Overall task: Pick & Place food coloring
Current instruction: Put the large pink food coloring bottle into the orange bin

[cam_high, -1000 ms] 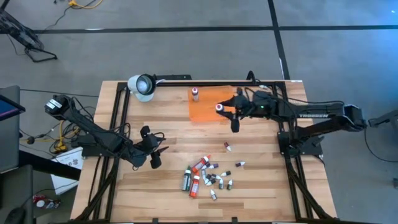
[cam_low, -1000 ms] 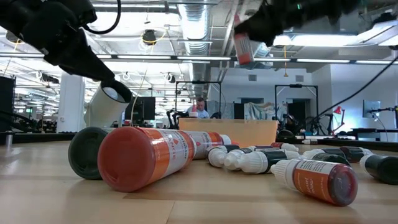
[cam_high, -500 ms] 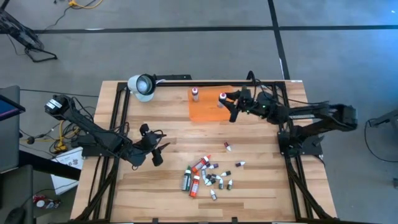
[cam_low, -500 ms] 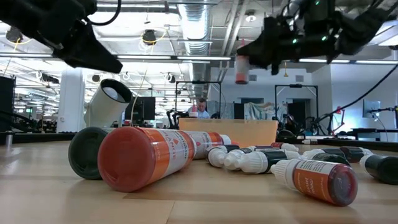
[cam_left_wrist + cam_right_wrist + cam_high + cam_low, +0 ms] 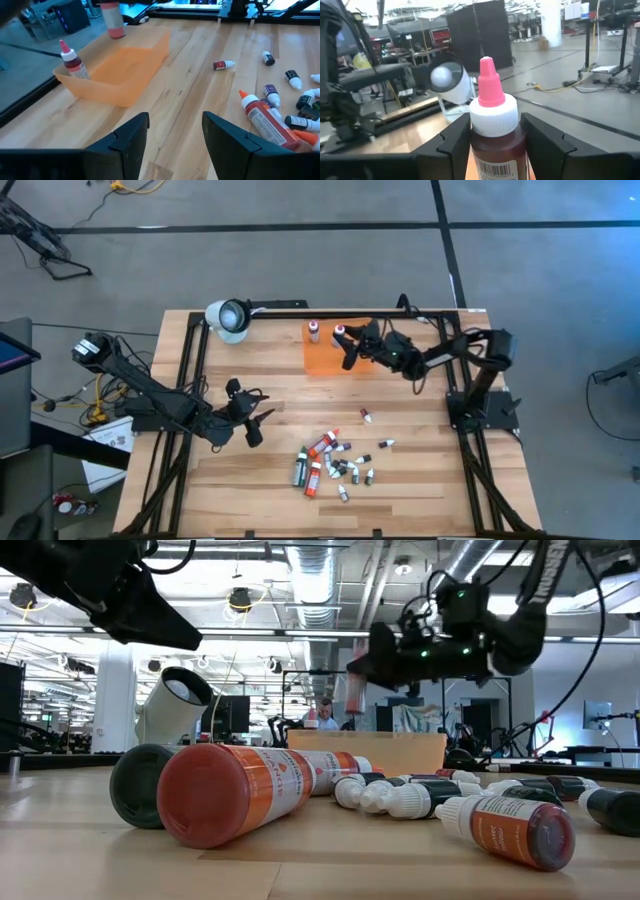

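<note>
My right gripper (image 5: 347, 343) is shut on a dark red food coloring bottle (image 5: 494, 125) with a white cap and pink nozzle, just above the orange tray (image 5: 330, 358) at the table's far middle. A second red bottle (image 5: 72, 62) stands upright on its base in the tray's far left corner. Several more food coloring bottles (image 5: 332, 463) lie on their sides in a heap on the near middle of the table. My left gripper (image 5: 252, 425) stays open over the table's left part, with nothing between its fingers. My right gripper pinches the bottle's body just below the white cap (image 5: 495, 152) between its two fingers (image 5: 454, 142). The fingers come in about level from the table's right side. The bottle stands upright in the hold, nozzle up, lifted clear above the tray.
A white round lamp-like device (image 5: 228, 317) sits at the far left corner, with a black bar (image 5: 300, 310) along the far edge. Two stray small bottles (image 5: 366, 416) (image 5: 385, 443) lie right of the heap. Bare wood lies between the heap and the tray.
My right gripper has come down and gone toward the table's far left with the bottle, from over the tray's right part to farther back over the tray. Its fingers have tipped from slanting down to about level, and the bottle stays held.
</note>
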